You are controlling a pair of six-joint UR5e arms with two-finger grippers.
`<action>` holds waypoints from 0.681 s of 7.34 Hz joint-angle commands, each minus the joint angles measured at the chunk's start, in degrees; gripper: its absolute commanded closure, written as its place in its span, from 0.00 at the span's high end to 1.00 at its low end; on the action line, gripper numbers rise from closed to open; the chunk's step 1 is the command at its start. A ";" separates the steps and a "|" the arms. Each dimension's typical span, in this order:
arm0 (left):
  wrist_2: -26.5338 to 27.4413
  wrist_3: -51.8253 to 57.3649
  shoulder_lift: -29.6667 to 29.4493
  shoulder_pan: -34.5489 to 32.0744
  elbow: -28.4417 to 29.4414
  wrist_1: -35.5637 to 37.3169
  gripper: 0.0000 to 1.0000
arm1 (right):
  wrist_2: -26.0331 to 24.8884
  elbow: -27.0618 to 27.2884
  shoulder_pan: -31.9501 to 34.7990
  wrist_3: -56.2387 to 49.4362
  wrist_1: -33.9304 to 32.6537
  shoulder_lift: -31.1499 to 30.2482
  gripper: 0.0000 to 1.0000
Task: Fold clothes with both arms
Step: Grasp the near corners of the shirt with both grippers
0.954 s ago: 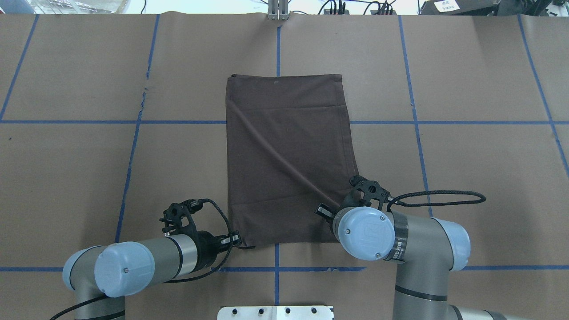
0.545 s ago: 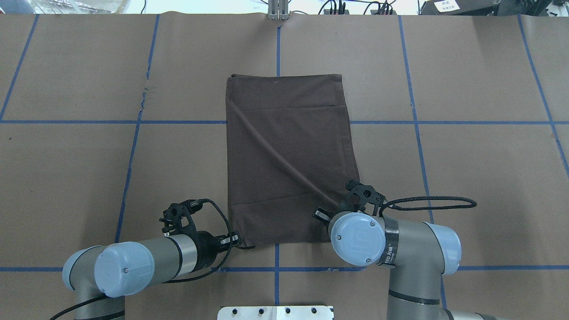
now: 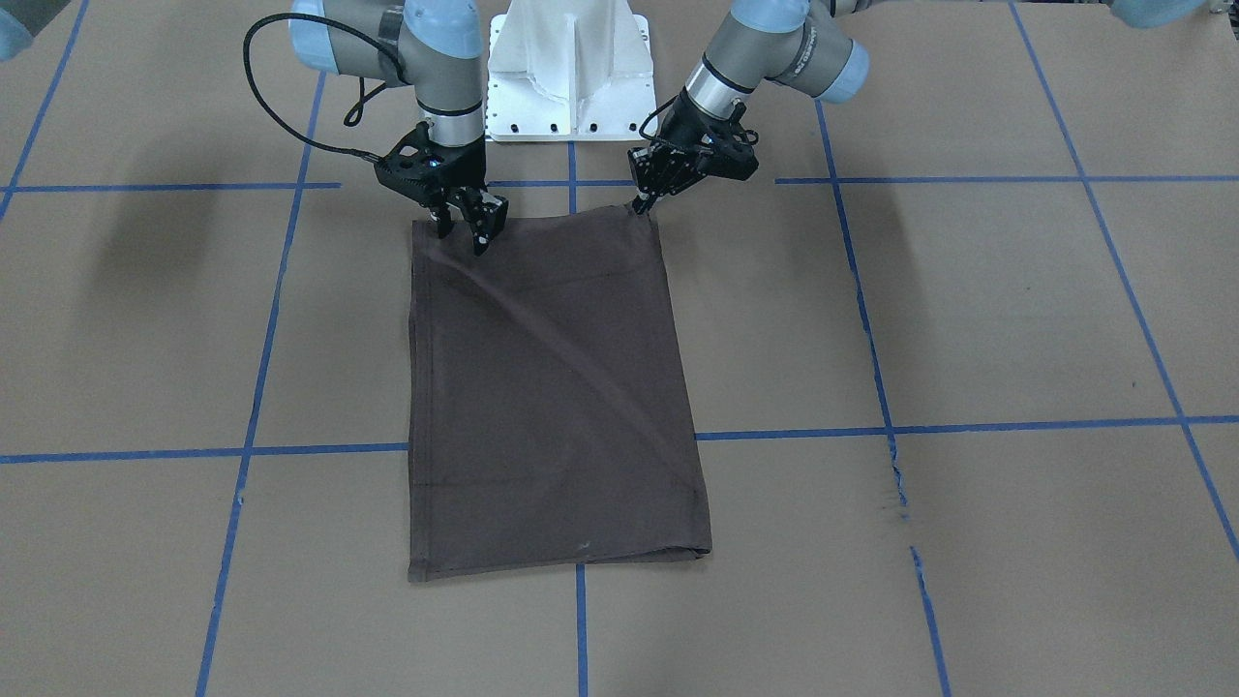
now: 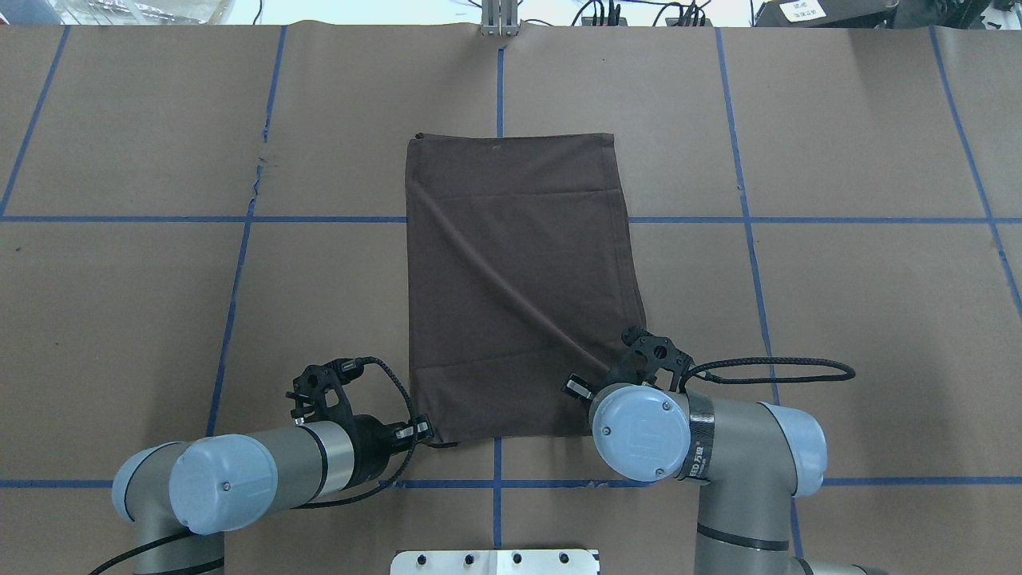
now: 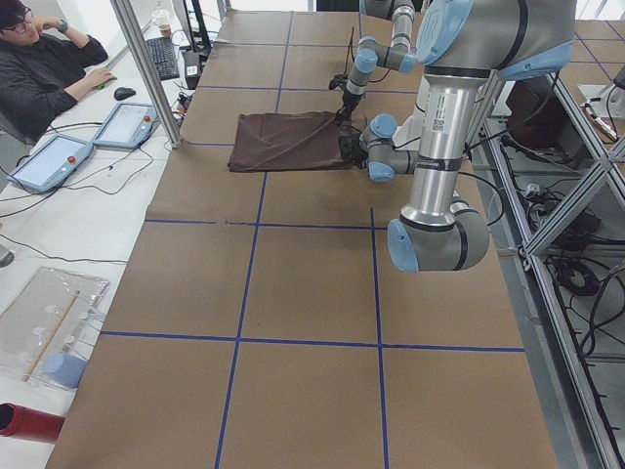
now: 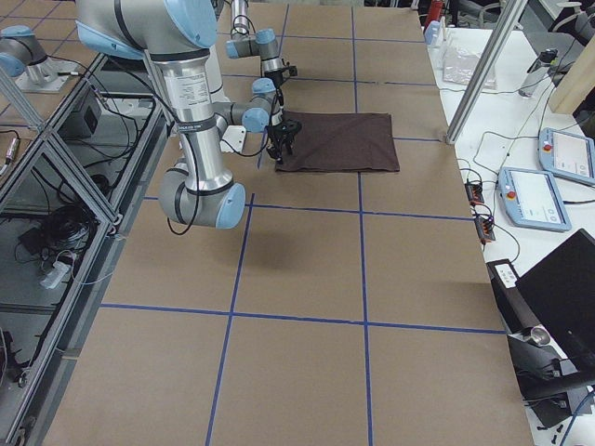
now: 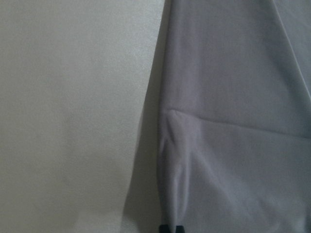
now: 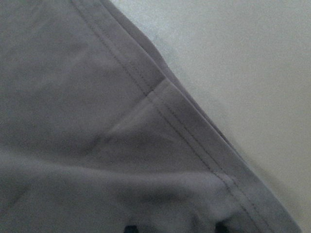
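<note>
Since the earlier overhead frames, the right arm (image 4: 742, 439) had drawn a little toward the lower edge of the picture. Its blue wrist cap sat lower and more to the left, and its black cable loop (image 4: 782, 361) had shifted left with it. The left arm (image 4: 263, 467) and the T-shirt (image 4: 511, 279) lay as before.

The T-shirt was a thin, soft, dark brown-grey cloth folded into a tall, slightly skewed rectangle. It lay flat at the centre of the tabletop (image 4: 838, 319), which was covered in matte brown paper crossed by blue tape lines (image 4: 231, 319). One raised diagonal crease (image 4: 511, 291) ran from the upper left of the cloth down to its lower right corner. The right wrist view showed a double-stitched hem running along the edge.

In the front-facing view the left hand (image 3: 641, 205) stood at the cloth's upper right corner. It was clenched on the fabric: the left wrist view showed its fingertips (image 7: 171, 228) pressed together with a small ridge of cloth rising from them. The right hand (image 3: 462, 230) stood at the upper left corner. It was released, with its fingers (image 3: 481, 232) spread apart and pointing down onto the cloth. The right wrist view showed the two dark tips (image 8: 221, 225) well apart, with fabric lying between them.
</note>
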 commanded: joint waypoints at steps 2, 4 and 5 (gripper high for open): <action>0.00 -0.01 0.00 0.00 -0.01 -0.01 0.00 | -1.27 0.08 -0.18 2.57 0.03 -0.01 0.00; 0.00 -0.01 -0.09 0.00 -0.09 -0.01 0.00 | -1.27 0.69 -0.01 2.67 0.03 0.69 0.00; 0.00 0.07 -0.09 0.00 -0.18 -0.01 0.00 | -1.27 0.95 0.43 2.76 0.03 1.22 0.00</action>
